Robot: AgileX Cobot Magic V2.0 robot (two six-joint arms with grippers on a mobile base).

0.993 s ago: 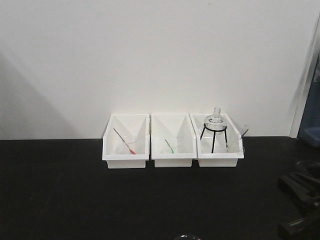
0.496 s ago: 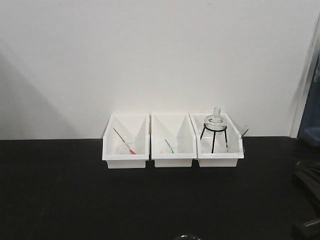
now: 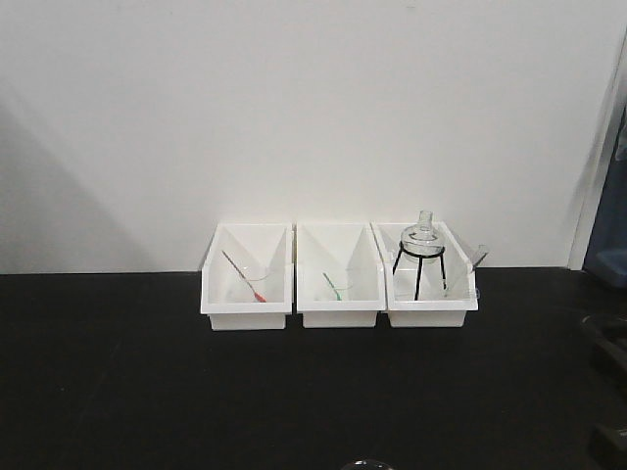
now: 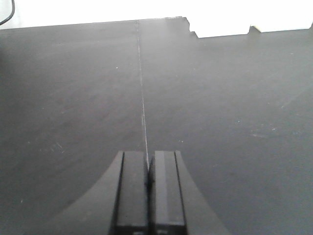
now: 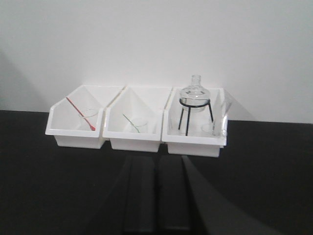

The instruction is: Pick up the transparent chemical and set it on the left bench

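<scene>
Three bins sit on the surface; beaker is in right bin beside flask, both grippers' jaws closed, so open right gripper, approach beaker clear of tripod.

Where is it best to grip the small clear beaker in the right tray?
Probably its upper wall, from above: the beaker stands low inside the tray, whose walls block the sides, and the flask stand is close beside it.

Lab bench setting, probably teaching lab: black countertop, white bins holding beakers with droppers, glass flask on tripod (plain white wall behind).
</scene>
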